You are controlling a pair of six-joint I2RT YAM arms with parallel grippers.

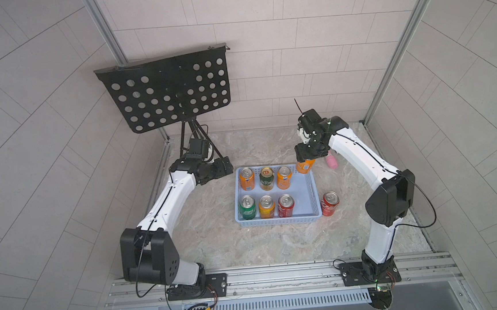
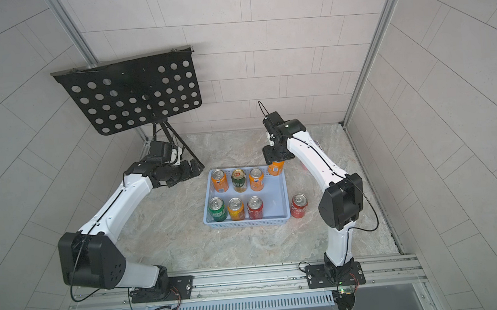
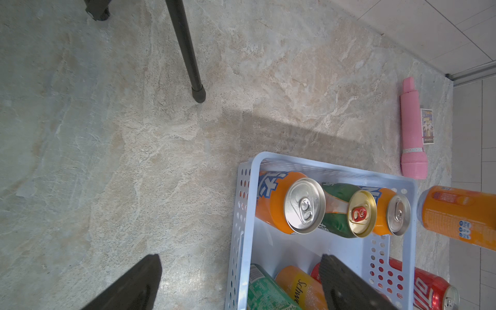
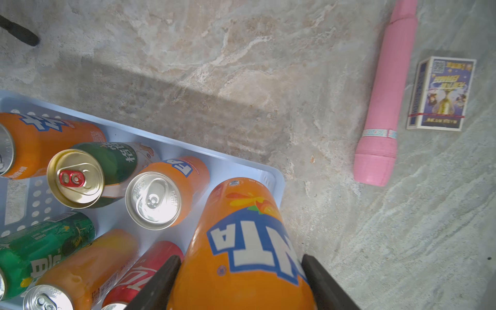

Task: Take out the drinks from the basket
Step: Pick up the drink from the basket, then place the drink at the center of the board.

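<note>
The light-blue basket [image 1: 279,221] [image 2: 247,221] sits mid-table with several drinks standing in it: orange, dark green-gold, bright green, yellow-orange and red cans. My right gripper [image 1: 306,157] [image 4: 240,259] is shut on an orange can [image 1: 305,166] [image 4: 241,241], lifted over the basket's far right corner [image 4: 228,166]. One red can [image 1: 330,204] [image 2: 299,206] stands on the table, just right of the basket. Near the far left corner my left gripper [image 1: 224,169] [image 3: 240,257] hangs open and holds nothing, its fingers above and just left of the basket.
A black perforated music stand [image 1: 168,89] rises at the back left, with one leg's foot [image 3: 198,94] on the table behind the left arm. A pink tube [image 1: 331,160] [image 4: 381,107] and a small printed box [image 4: 440,94] lie at the back right. Tiled walls enclose the marble table.
</note>
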